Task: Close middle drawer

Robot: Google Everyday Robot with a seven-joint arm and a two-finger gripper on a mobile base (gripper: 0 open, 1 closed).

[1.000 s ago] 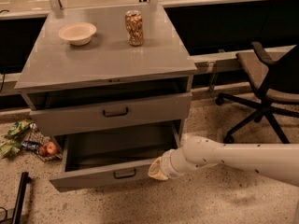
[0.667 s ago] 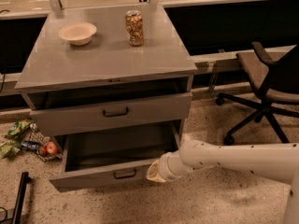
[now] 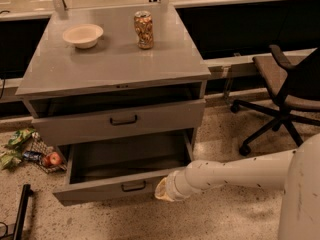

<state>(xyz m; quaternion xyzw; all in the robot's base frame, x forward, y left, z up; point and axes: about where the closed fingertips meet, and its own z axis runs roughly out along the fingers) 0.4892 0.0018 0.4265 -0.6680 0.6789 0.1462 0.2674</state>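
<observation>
The middle drawer (image 3: pixel 95 189) is the lower of the two grey drawers that show. It is pulled far out, its deep box is empty, and a small black bar handle (image 3: pixel 133 186) sits at the centre of its front. My gripper (image 3: pixel 162 190), the cream tip of the white arm (image 3: pixel 235 171), is at the right part of that front panel, just right of the handle. I cannot tell whether it touches the panel. The drawer above (image 3: pixel 75 126) stands slightly out. Anything lower is hidden under the open drawer.
A cream bowl (image 3: pixel 83 35) and a patterned can (image 3: pixel 144 29) stand on the grey cabinet top (image 3: pixel 115 64). A black office chair (image 3: pixel 285 84) is to the right. Snack bags and an apple (image 3: pixel 30 151) lie on the floor at the left. A black bar (image 3: pixel 20 211) is at the bottom left.
My gripper has moved a little left and down along the open drawer's front panel. The drawer stands about as far out as before.
</observation>
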